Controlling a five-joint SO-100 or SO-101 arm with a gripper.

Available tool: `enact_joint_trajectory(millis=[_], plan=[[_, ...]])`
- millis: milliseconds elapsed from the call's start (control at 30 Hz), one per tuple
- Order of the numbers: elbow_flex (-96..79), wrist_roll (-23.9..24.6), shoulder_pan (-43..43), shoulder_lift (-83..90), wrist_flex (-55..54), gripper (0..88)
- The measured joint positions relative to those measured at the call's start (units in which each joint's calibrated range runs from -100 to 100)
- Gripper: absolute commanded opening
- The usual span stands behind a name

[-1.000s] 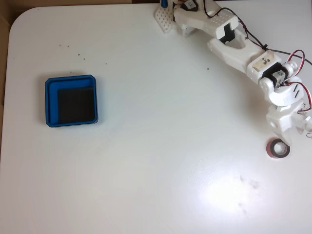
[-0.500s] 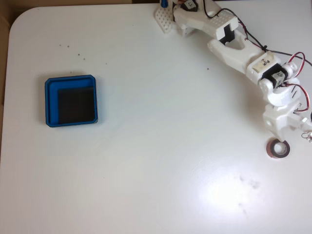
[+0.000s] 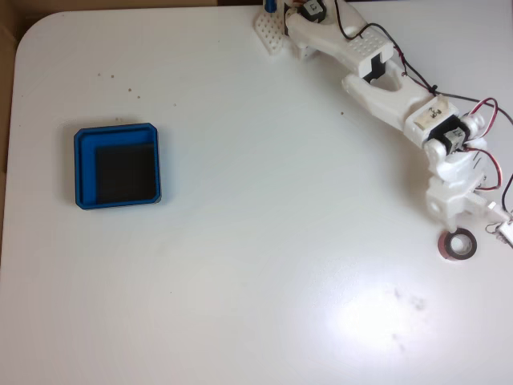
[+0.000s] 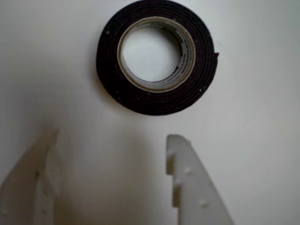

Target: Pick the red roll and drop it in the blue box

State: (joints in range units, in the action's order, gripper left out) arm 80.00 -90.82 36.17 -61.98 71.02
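White worktop [image 3: 256, 241] wide, bare middle. Blue box [image 3: 117, 165] near left edge, dark floor. End effector [image 4: 112, 145] — fingers apart, gripping nothing, just short of red roll [image 4: 157, 56] — flat near right edge, pale core, hollow centre.

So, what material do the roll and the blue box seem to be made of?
The red roll looks like matte adhesive tape wound on a pale, printed core, probably cardboard. It appears nearly black in the wrist view. The blue box looks like smooth moulded or printed plastic, with a dark floor of unclear material.
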Motion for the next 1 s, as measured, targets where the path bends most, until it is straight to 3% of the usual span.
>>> enact_joint_trajectory(millis=[1000], plan=[[5.02, 0.0, 0.0, -8.55, -7.47, 20.0]])
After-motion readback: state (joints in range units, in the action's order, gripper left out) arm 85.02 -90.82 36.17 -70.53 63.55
